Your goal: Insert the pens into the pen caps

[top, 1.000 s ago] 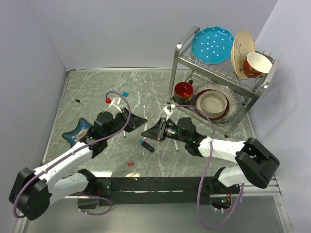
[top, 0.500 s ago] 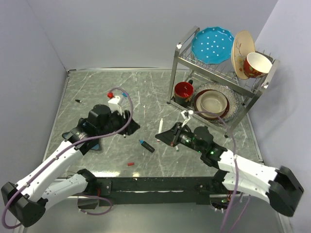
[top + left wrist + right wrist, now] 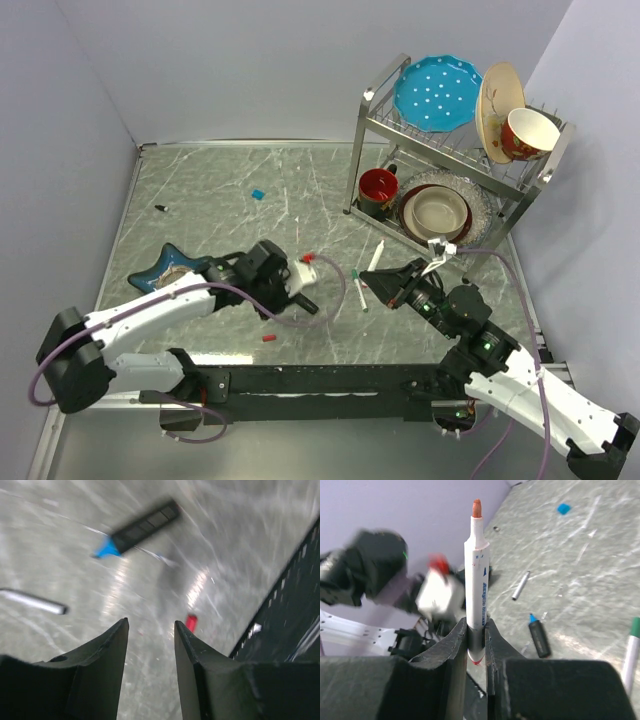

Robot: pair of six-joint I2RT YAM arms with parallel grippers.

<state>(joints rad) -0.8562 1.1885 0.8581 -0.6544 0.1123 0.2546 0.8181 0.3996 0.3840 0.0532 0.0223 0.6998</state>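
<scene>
On my right wrist feed the right gripper [image 3: 475, 626] is clamped on the red-tipped pen [image 3: 474, 580]. Its white barrel is pinched between the two fingers and stands upright, with the bare tip at the top. From overhead I see that arm over the right part of the table [image 3: 200, 180], in front of the dish rack [image 3: 362, 140]. The left gripper [image 3: 150, 625] hangs low over the middle of the table with its fingers parted and nothing between them; that feed is smeared by blur. Ahead of it the blue-tipped marker [image 3: 142, 525], black-barrelled, lies flat on the surface. The red cap [image 3: 191, 623] shows just right of the right finger's tip, near the table's front edge. A thin pale pen [image 3: 35, 602] lies to the left in that view; I cannot make out its tip colour. The green-ended pen [image 3: 632, 650] lies on the table just beside the right gripper. The blue cap [image 3: 257, 194] and the black cap [image 3: 160, 208] sit loose toward the far left, well apart from each other and from every pen. A star-shaped blue dish [image 3: 155, 272] rests by the left arm.
</scene>
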